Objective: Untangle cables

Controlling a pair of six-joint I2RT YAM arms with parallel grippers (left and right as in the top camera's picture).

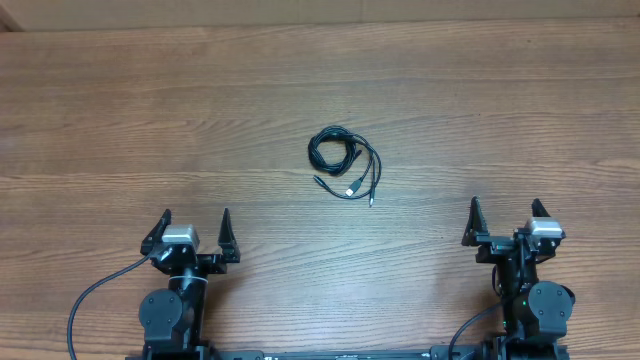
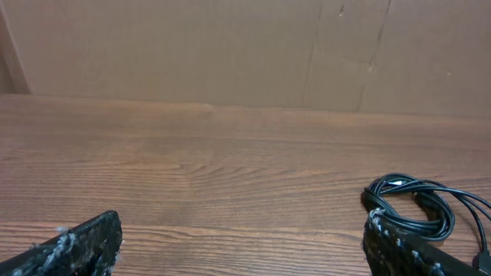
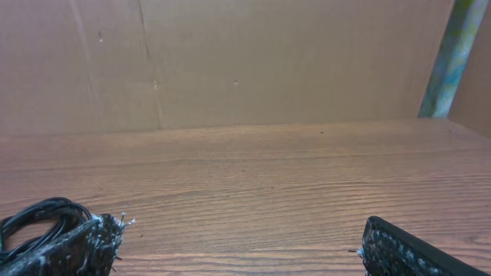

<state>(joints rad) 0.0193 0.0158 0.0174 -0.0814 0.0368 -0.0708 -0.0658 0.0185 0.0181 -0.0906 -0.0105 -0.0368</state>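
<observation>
The cables (image 1: 343,163) lie in one small black coil at the table's middle, with loose plug ends trailing toward the front; one plug looks silvery. In the left wrist view the cables (image 2: 414,207) sit at the lower right, behind the right finger. The right wrist view catches the cables (image 3: 34,218) at its lower left. My left gripper (image 1: 194,224) is open near the front left edge, well short of the coil, nothing between its fingers. My right gripper (image 1: 506,212) stands open at the front right, equally apart from the coil, and empty.
The wooden table (image 1: 150,100) stretches wide around the coil. A brown cardboard wall (image 2: 230,46) stands along its far edge. Thick black arm wires (image 1: 95,295) loop at the front beside the arm bases.
</observation>
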